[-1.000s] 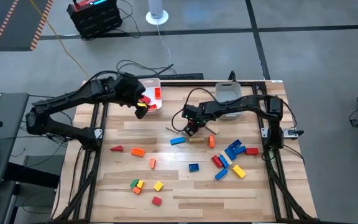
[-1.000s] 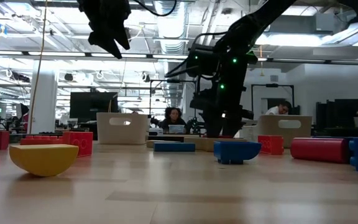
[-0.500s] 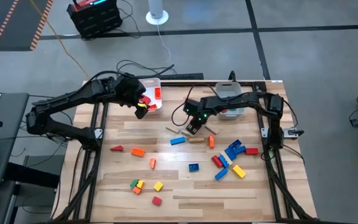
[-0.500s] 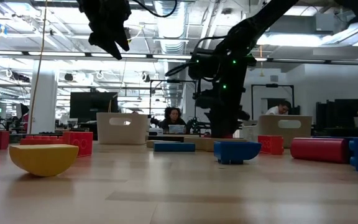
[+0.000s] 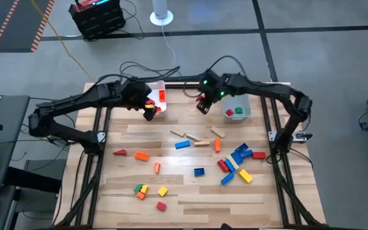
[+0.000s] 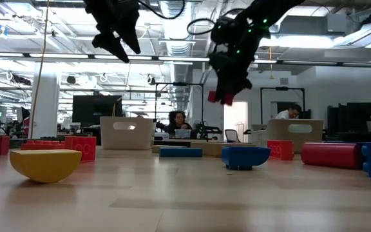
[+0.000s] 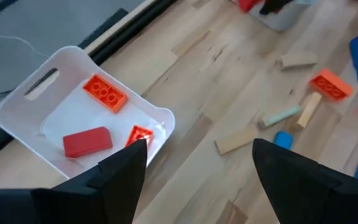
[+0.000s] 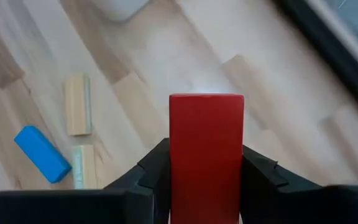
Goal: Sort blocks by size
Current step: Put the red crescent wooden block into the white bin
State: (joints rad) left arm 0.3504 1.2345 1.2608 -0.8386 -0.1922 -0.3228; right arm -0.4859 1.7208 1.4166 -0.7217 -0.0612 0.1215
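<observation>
Gripping a red block (image 8: pixel 206 149), the right gripper (image 5: pixel 203 104) is held raised, just beside the right bin (image 5: pixel 245 115); its fingers are closed on the block. The left gripper (image 7: pixel 197 165) is spread open, empty, seemingly over the left bin's (image 7: pixel 17 99) edge. Loose blocks (image 5: pixel 235 163) are scattered well below both.

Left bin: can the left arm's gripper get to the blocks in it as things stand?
Probably yes. The left gripper hangs open beside the left bin; the bin is open-topped and its red and orange blocks lie uncovered.
</observation>
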